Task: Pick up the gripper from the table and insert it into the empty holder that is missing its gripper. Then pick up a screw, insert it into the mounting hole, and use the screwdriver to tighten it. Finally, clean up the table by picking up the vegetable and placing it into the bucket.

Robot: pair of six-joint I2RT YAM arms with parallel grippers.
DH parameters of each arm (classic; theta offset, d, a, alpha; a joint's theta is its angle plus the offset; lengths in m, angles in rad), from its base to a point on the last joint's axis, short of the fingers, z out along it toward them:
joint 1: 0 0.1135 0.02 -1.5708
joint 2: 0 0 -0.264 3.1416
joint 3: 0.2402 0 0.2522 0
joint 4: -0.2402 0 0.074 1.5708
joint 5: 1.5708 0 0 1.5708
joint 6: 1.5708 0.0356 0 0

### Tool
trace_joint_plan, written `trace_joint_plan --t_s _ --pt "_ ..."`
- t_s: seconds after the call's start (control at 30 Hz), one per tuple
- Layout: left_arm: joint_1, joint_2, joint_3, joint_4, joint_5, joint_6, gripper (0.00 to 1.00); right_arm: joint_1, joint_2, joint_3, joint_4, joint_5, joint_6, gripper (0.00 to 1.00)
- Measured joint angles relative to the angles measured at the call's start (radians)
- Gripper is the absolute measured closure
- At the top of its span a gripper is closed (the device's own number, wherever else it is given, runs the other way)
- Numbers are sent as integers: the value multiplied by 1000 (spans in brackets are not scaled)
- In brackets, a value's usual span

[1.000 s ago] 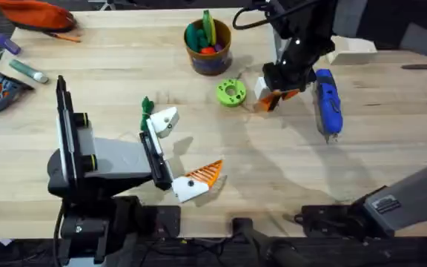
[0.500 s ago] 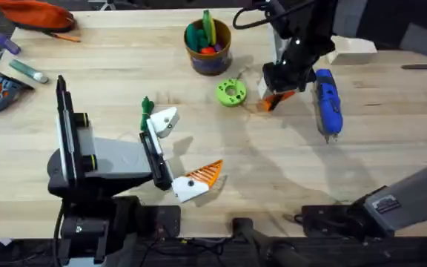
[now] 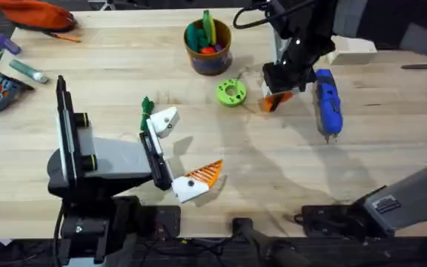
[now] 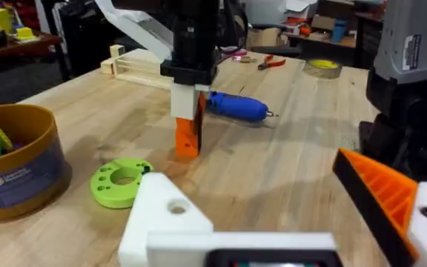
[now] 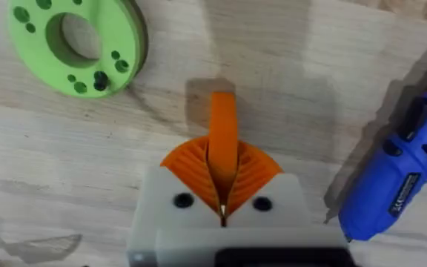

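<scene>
From overhead the right arm hides most of the right pincer [image 3: 275,99], which is clamped on the gripper [image 5: 223,141]. That orange piece stands on end on the table [image 3: 288,159], between the green disc [image 3: 230,93] and the screwdriver [image 3: 328,104], whose long axis runs toward the near edge. The left pincer [image 3: 187,151] gapes wide with nothing in it; its bare holder [image 3: 164,120] lies by the vegetable [image 3: 146,104].

R gripper [image 3: 275,98] clamps orange gripper [image 3: 271,103] (by screwdriver [image 3: 327,103]).
</scene>
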Motion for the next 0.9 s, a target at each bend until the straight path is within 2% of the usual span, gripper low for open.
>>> trace_joint_plan --t_s 0.23,0.43,0.73,0.9 --pt "0 0 0 0 0 0 15 0 0 0 -2 0 0 988" --pt "0 0 0 0 0 0 15 8 -175 0 -33 -24 0 988" --pt "0 0 0 0 0 0 15 18 -412 -4 2 -209 32 988" --pt "0 0 0 0 0 0 15 18 -506 -109 162 -381 72 989"
